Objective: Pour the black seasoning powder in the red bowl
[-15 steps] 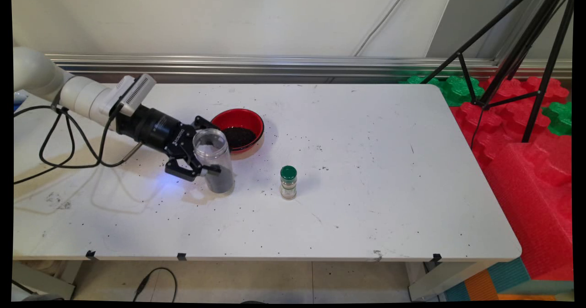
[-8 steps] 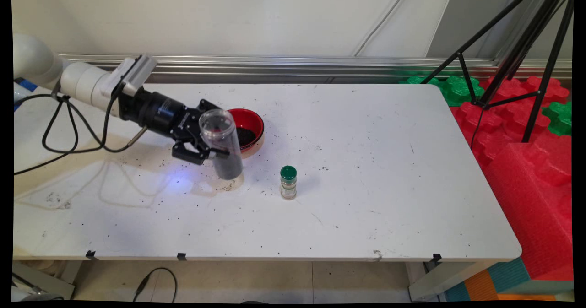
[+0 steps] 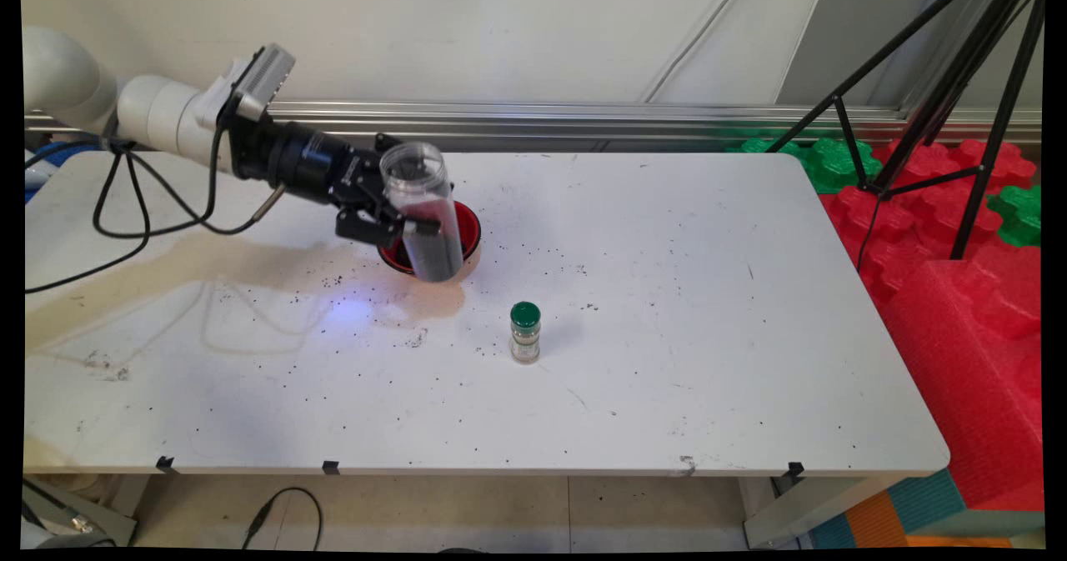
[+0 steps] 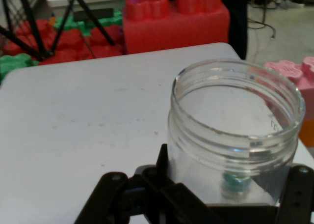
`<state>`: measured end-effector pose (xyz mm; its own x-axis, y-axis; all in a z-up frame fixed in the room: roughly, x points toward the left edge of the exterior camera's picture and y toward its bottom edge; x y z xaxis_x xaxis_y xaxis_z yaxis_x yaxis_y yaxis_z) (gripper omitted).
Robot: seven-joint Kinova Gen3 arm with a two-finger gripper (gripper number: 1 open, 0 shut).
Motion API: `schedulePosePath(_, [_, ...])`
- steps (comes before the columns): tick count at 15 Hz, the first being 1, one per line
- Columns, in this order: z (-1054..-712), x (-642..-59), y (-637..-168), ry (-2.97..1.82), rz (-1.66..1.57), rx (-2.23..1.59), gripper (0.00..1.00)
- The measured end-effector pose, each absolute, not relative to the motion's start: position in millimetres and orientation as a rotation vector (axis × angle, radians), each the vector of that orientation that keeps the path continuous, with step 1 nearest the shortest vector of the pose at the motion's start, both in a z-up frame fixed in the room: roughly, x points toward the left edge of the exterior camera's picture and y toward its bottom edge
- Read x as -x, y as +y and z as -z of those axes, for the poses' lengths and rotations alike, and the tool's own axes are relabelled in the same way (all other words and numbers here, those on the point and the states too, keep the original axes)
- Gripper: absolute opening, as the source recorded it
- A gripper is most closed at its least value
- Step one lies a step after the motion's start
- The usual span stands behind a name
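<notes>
My gripper (image 3: 398, 211) is shut on a clear plastic jar (image 3: 421, 211) whose lower half is filled with dark grains. The jar hangs in the air, open mouth up and slightly tilted, in front of the red bowl (image 3: 468, 226), which also holds dark grains. In the hand view the clear jar (image 4: 235, 130) fills the right half, its open rim toward the camera, with the fingers (image 4: 162, 177) at its sides. A small spice bottle (image 3: 525, 332) with a green cap stands on the table to the right and nearer the front; it shows through the jar's wall as a green cap (image 4: 235, 183).
Dark grains lie scattered on the white table (image 3: 667, 336), and the arm's brownish shadow spreads at the left. Black cables (image 3: 125, 219) hang from the arm. Red and green foam blocks (image 3: 959, 294) and a black tripod (image 3: 942, 102) stand off the table's right end.
The gripper has lifted the jar off the table and carried it up and back to the right, so it now hangs before the red bowl. The spice bottle has stayed put.
</notes>
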<state>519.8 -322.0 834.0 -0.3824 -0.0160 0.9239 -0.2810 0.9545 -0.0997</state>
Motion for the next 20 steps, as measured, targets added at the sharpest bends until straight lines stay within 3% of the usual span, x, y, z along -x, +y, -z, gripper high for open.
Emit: schedulePosePath(20, [-876, -551, -402, -1.927, -0.664, -0.295, 0.00])
